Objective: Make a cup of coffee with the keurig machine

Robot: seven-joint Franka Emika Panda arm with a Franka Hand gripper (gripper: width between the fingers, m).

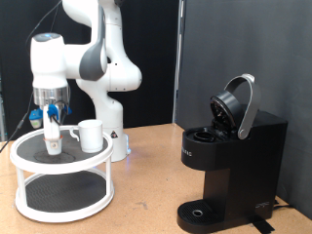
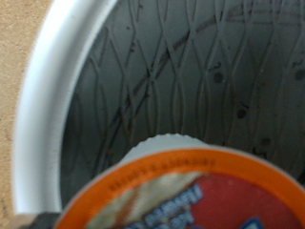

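Note:
My gripper (image 1: 53, 135) hangs over the top tier of the white two-tier mesh stand (image 1: 29, 148) at the exterior view's left. It is shut on a small white pod (image 1: 54, 144). In the wrist view the pod (image 2: 181, 196) fills the lower part, its orange-and-red top close to the camera, with the stand's mesh (image 2: 172, 67) behind it. The white cup (image 1: 91, 135) stands upright on the same tier, just to the right of the gripper. The black keurig machine (image 1: 229, 171) stands at the right with its lid (image 1: 237, 104) raised open.
The stand's white rim (image 2: 43, 105) curves past the pod in the wrist view, with brown tabletop outside it. The robot's white base (image 1: 115, 127) stands behind the stand. Bare tabletop (image 1: 146, 185) lies between the stand and the machine.

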